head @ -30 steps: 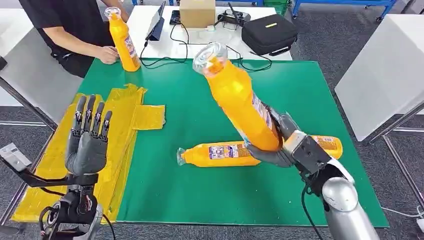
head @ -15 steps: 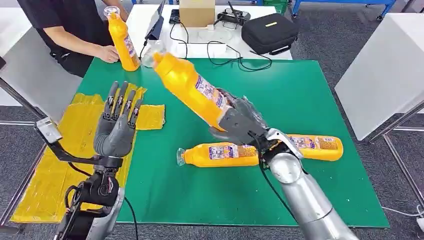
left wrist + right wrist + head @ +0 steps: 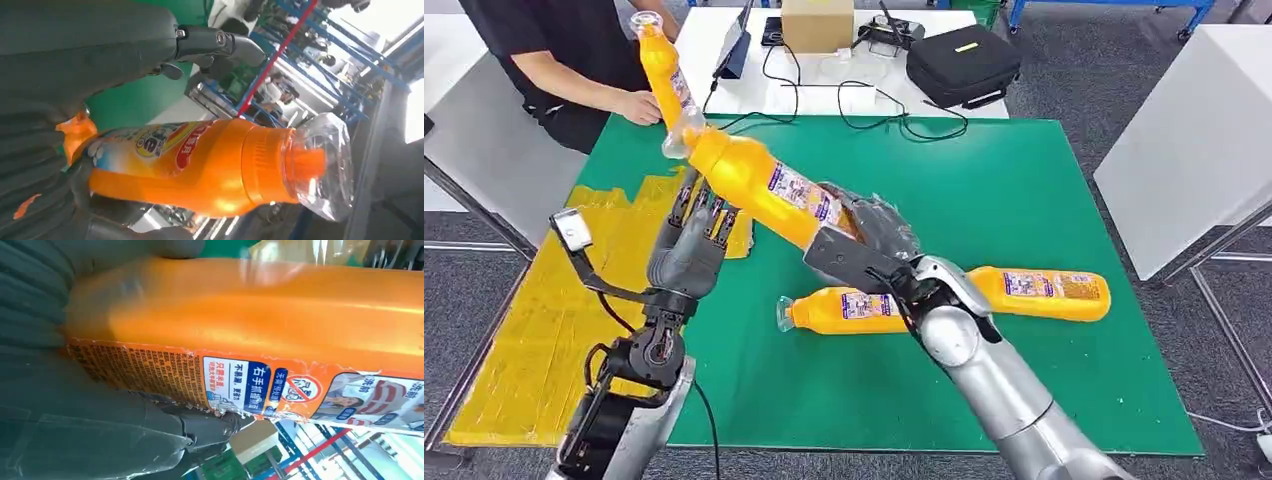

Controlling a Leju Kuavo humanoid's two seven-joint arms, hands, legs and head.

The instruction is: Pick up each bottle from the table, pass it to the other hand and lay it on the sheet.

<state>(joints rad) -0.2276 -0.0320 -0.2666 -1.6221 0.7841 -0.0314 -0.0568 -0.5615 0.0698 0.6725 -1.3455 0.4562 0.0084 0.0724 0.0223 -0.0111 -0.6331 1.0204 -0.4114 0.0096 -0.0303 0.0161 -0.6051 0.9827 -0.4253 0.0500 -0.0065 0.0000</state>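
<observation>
Right hand [image 3: 869,250]: fingers wrapped around base of orange bottle [image 3: 759,185], held tilted above green tabletop [image 3: 1024,180].
Left hand [image 3: 694,245]: fingers spread beneath bottle's neck; contact cannot be determined.
Yellow sheet [image 3: 554,300]: at tabletop's left edge.

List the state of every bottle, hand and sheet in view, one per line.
Held bottle: tilted, base gripped by right hand, neck end over left hand.
Left hand: raised beneath that bottle, fingers apart; contact unclear.
Two bottles: lying on the green mat.
Upright bottle: held by a person's hand.
Yellow sheet: crumpled, no bottles on it.
</observation>
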